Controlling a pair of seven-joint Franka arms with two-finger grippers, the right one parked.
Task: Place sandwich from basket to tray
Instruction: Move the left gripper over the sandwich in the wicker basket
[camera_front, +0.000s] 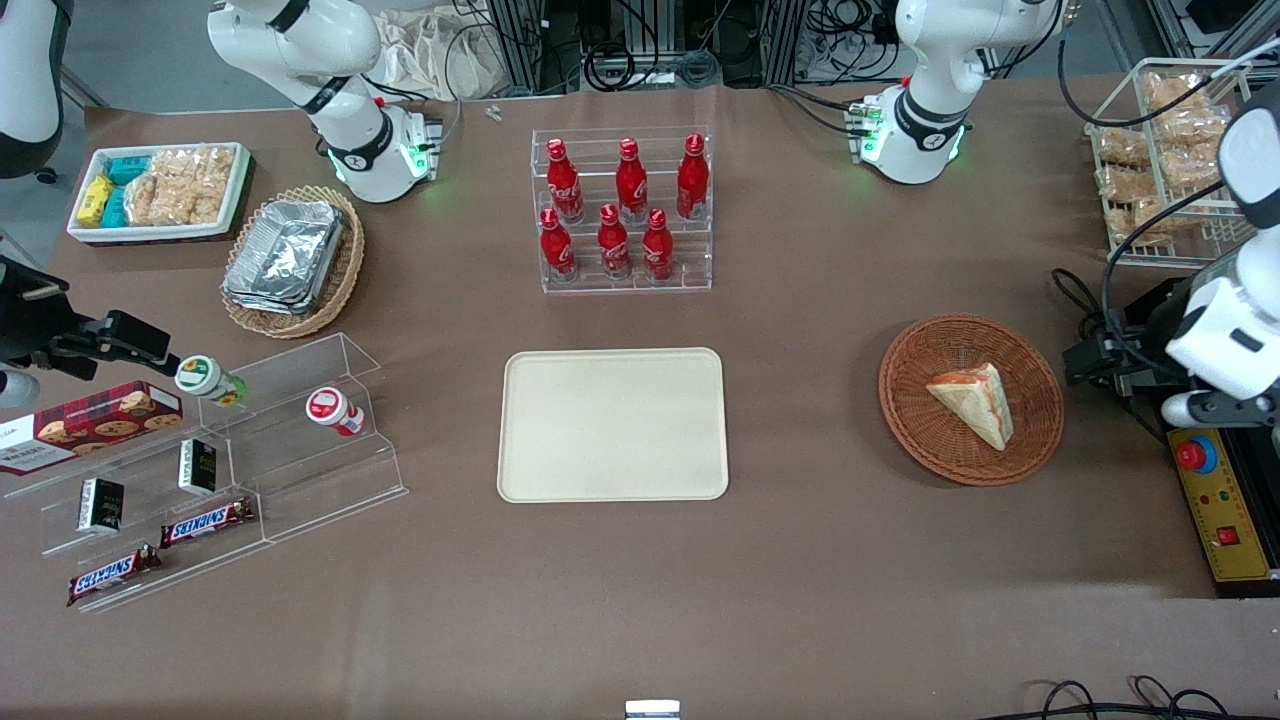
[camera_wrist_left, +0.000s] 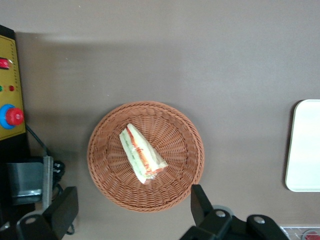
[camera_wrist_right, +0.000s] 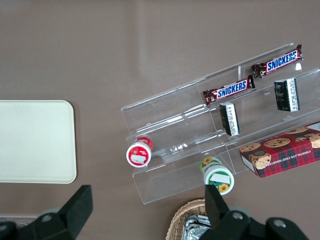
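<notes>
So the sandwich (camera_front: 973, 401) is lying on its side in the round brown basket (camera_front: 925, 437), at about the middle. The cream tray (camera_front: 612, 424) sits flat on the brown table (camera_front: 800, 560), well apart from the basket, and nothing is on it. The gripper (camera_wrist_left: 132, 210) is up high, off past the basket's rim toward the working arm's end, and looks down on it; its two fingers (camera_wrist_left: 200, 202) are spread wide apart and hold nothing. The job has not really begun, because the sandwich is not picked up yet. I think the arm should first go over the sandwich and then come straight down. It would be smart to turn the claw so one finger goes on each flat bread side, not on the pointy end. The bread looks soft, so a gentle squeeze is best, or the red and green filling could squish out. The fingers should also miss the basket's rim on the way down. Then lift it well up before going over to the tray.
</notes>
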